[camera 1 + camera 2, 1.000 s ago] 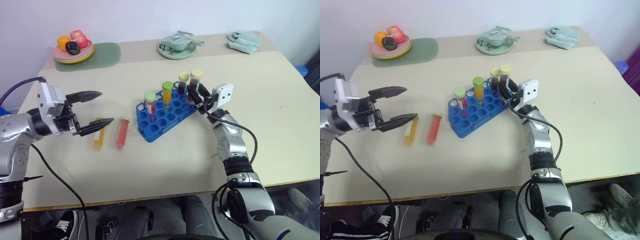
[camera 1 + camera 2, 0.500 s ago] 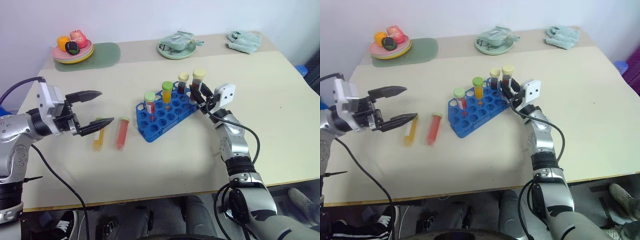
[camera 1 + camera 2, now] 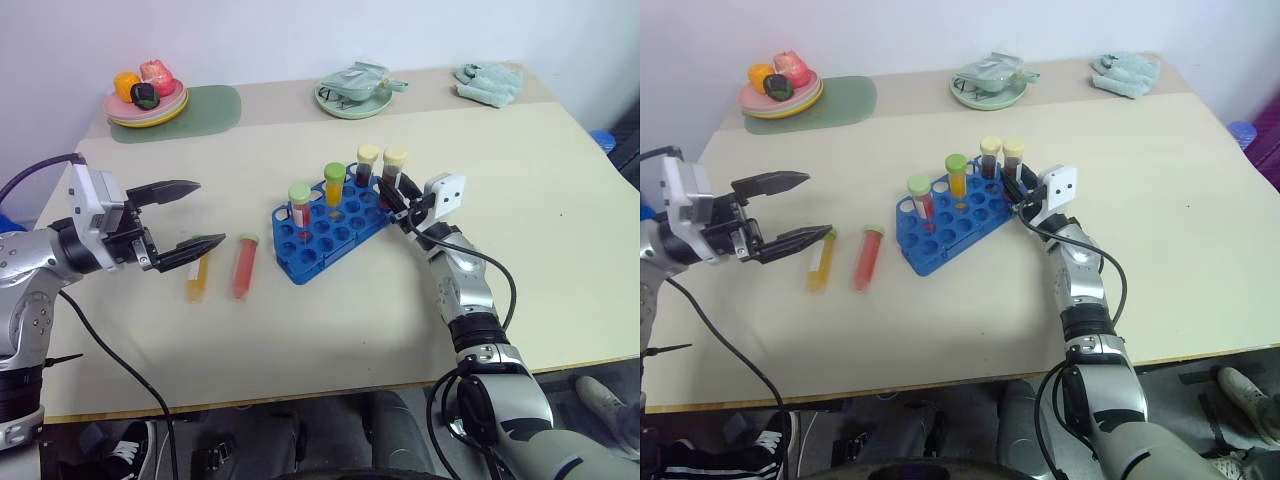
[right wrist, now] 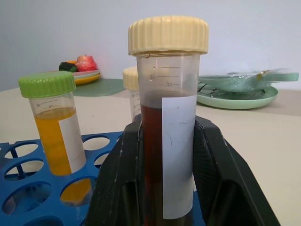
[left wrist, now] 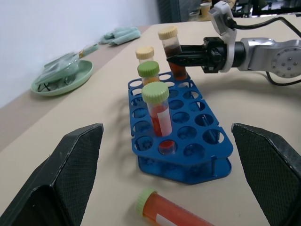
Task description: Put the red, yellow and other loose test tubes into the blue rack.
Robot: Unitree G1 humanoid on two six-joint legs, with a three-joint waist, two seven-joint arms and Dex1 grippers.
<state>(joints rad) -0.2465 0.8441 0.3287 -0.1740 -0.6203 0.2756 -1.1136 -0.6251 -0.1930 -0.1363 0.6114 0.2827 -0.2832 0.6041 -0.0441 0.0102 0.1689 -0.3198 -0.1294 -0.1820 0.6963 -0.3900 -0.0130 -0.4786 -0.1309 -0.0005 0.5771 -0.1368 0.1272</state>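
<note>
Beige bench (image 3: 330, 300) carries everything. Blue rack (image 3: 330, 228) sits mid-bench, turned at an angle to the bench edges, with four capped tubes upright in its holes: two green-capped, two tan-capped.

Right gripper (image 3: 396, 203) is at the rack's far right corner. Its black fingers (image 4: 214, 169) flank the dark brown tube (image 4: 167, 141), which stands upright in a corner hole; whether they grip it or have just let go, I cannot tell.

Left gripper (image 3: 185, 220) hangs over the left part of the bench, jaws spread wide, nothing between them.

Two loose tubes lie flat side by side left of the rack, caps toward the far edge: salmon-red tube (image 3: 242, 266) nearer the rack, yellow-orange tube (image 3: 197, 275) beyond it, under the left gripper's lower finger.
</note>
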